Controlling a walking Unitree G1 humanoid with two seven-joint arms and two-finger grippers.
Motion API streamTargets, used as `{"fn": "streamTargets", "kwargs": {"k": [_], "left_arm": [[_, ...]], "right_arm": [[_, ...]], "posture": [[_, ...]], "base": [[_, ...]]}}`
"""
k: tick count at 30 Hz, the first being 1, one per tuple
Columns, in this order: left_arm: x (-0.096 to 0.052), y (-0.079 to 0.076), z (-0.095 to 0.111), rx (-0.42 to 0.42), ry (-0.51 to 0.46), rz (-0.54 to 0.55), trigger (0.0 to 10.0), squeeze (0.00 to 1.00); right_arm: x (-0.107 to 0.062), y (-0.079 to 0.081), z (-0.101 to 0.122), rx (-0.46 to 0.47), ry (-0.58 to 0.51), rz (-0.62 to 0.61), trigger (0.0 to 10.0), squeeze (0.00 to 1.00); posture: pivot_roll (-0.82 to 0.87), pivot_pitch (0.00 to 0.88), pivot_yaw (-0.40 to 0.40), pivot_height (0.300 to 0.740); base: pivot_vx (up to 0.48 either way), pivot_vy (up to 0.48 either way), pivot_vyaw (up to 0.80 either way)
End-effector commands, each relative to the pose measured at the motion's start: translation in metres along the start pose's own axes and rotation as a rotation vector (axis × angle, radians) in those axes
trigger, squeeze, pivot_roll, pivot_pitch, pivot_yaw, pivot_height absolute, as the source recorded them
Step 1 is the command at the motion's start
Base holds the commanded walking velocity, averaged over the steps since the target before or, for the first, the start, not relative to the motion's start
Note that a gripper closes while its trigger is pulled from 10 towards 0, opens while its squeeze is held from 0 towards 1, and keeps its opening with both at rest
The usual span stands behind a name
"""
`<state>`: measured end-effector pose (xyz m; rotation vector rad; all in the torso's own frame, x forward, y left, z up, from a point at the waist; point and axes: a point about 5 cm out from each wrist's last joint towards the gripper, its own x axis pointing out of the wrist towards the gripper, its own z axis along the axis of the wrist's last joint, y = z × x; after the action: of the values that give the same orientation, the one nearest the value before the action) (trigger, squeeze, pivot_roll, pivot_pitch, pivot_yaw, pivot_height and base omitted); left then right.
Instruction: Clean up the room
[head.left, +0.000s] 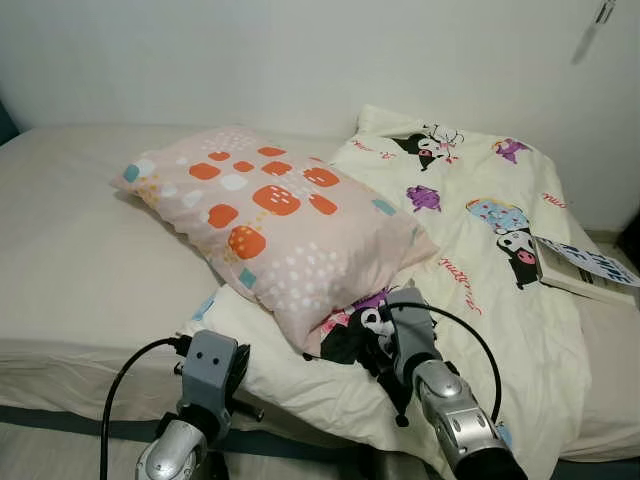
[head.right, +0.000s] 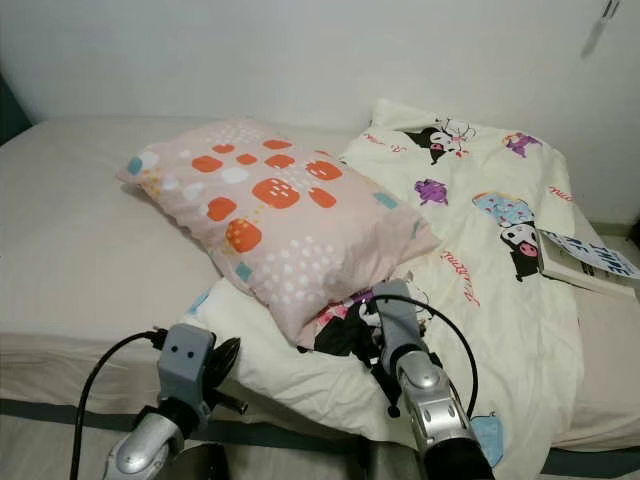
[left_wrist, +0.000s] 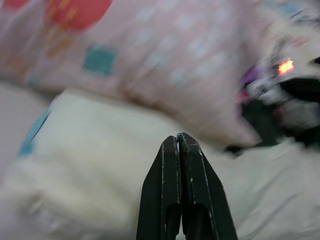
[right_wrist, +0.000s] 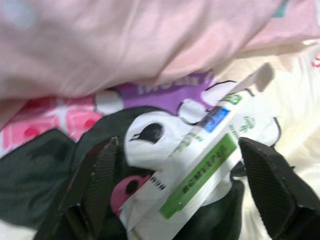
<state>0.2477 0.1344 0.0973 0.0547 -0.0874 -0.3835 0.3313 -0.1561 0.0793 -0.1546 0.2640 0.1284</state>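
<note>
From the head, a bed (head.left: 70, 260) carries a pink pillow (head.left: 270, 225) lying partly on a cream cartoon quilt (head.left: 480, 260), with a book (head.left: 585, 268) at the quilt's 3 o'clock edge. The right gripper (head.left: 385, 322) reaches down beside the pillow's 5 o'clock corner; the left gripper (head.left: 222, 372) hangs at the quilt's near edge. The left wrist shows its jaws clenched together over the quilt. The right wrist shows its jaws released, straddling a white tube (right_wrist: 200, 175) with a green label lying on the quilt beside the pillow.
</note>
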Motion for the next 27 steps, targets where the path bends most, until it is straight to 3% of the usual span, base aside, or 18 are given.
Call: {"fn": "streamTargets", "kwargs": {"k": [1, 6, 17, 18, 19, 27], "left_arm": [[-0.003, -0.009, 0.003, -0.008, -0.014, -0.094, 10.0, 0.0], [0.0, -0.029, 0.015, 0.063, -0.053, -0.266, 10.0, 0.0], [0.006, -0.038, 0.025, 0.13, -0.099, -0.325, 10.0, 0.0], [0.006, -0.039, 0.026, 0.14, -0.1, -0.338, 10.0, 0.0], [0.005, -0.039, 0.027, 0.147, -0.1, -0.346, 10.0, 0.0], [0.004, -0.039, 0.028, 0.155, -0.099, -0.35, 10.0, 0.0]], "right_arm": [[0.001, -0.003, -0.007, 0.044, 0.032, -0.008, 10.0, 1.0], [0.007, -0.009, -0.008, 0.124, 0.099, -0.031, 10.0, 1.0], [0.019, -0.002, -0.011, 0.205, 0.163, 0.037, 10.0, 1.0], [0.021, -0.001, -0.01, 0.193, 0.167, 0.044, 10.0, 0.86], [0.022, -0.001, -0.009, 0.184, 0.171, 0.047, 10.0, 0.0], [0.023, -0.001, -0.015, 0.096, 0.239, 0.039, 10.0, 0.0]], "posture": [[-0.06, 0.171, -0.058, 0.577], [-0.06, 0.174, -0.056, 0.577], [-0.04, 0.188, -0.043, 0.577], [-0.04, 0.188, -0.045, 0.577], [-0.04, 0.188, -0.045, 0.577], [-0.03, 0.186, -0.05, 0.577]], "base": [[0.0, 0.0, 0.0], [0.0, 0.0, 0.0], [0.0, 0.0, 0.0], [0.0, 0.0, 0.0], [0.0, 0.0, 0.0], [0.0, 0.0, 0.0]]}}
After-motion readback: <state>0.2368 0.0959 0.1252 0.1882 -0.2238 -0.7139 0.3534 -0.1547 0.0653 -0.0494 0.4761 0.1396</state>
